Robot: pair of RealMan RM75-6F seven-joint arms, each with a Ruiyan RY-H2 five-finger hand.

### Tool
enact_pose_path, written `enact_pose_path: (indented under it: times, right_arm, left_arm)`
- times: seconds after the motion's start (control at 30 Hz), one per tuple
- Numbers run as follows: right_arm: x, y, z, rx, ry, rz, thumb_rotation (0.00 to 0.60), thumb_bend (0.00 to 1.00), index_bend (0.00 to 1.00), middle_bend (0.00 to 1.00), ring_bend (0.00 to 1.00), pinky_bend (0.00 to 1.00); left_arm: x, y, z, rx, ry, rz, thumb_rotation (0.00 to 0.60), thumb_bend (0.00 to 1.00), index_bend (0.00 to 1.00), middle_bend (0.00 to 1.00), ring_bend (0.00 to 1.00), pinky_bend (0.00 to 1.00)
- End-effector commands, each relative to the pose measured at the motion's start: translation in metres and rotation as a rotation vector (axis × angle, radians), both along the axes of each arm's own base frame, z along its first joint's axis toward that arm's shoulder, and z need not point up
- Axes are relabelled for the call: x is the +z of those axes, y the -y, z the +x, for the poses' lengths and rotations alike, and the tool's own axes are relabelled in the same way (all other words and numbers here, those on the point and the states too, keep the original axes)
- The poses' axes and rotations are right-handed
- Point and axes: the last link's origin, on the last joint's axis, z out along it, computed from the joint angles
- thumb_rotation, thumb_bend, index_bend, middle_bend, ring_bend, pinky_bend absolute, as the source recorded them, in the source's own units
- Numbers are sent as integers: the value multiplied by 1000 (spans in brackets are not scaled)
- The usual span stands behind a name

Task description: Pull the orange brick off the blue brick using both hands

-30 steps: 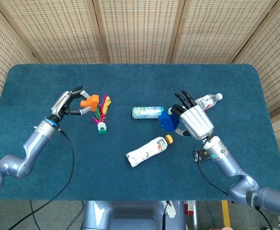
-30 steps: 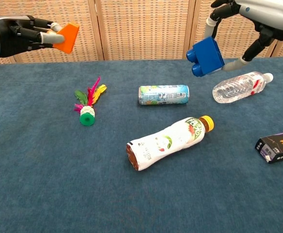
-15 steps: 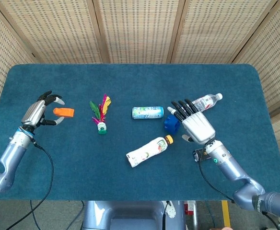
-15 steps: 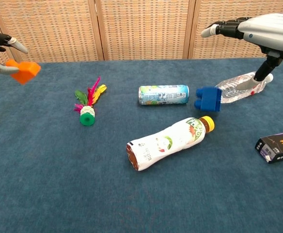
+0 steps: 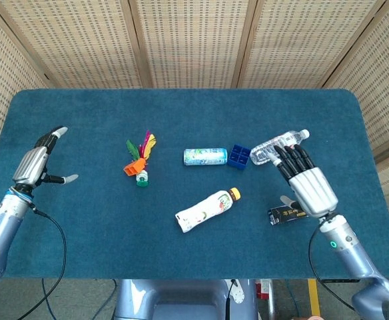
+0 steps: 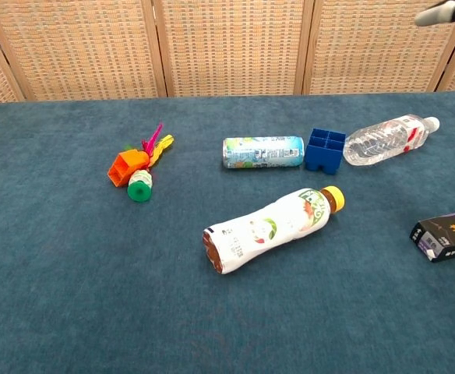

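Note:
The orange brick (image 5: 134, 168) (image 6: 125, 167) lies on the blue cloth, touching the feathered shuttlecock (image 5: 141, 160) (image 6: 143, 171) on its left. The blue brick (image 5: 238, 157) (image 6: 325, 149) lies hollow side up between the can (image 5: 205, 157) (image 6: 263, 152) and the clear water bottle (image 5: 280, 145) (image 6: 386, 139). My left hand (image 5: 36, 163) hovers open near the table's left edge, holding nothing. My right hand (image 5: 308, 185) is open with fingers spread at the right, apart from the blue brick. The chest view shows only fingertips at its edges.
A white drink bottle with a yellow cap (image 5: 206, 209) (image 6: 270, 226) lies in the middle front. A dark box (image 5: 285, 215) (image 6: 444, 234) lies partly under my right hand. Wicker screens stand behind the table.
Both hands let go and drew back outward. The orange brick now lies by the shuttlecock; the blue brick has come to rest hollow side up beside the can.

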Motion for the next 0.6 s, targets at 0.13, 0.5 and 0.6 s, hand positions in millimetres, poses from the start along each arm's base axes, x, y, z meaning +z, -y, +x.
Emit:
enact_pose_path:
  times: [0.13,0.5,0.6]
  right_arm:
    - [20,-55,-56,-156,-23,-95,600,0,0,0,0,0]
    - [29,-88,-70,-258,-42,-194,600,0,0,0,0,0]
    - [29,-90,-71,-266,-27,-199,600,0,0,0,0,0]
  left_arm:
    - [25,85,-9,37,-220,160,600,41,0,0,0,0]
    - [28,148,-18,92,-306,207,600,41,0,0,0,0]
    - [30,151,-17,85,-302,212,600,40,0,0,0,0]
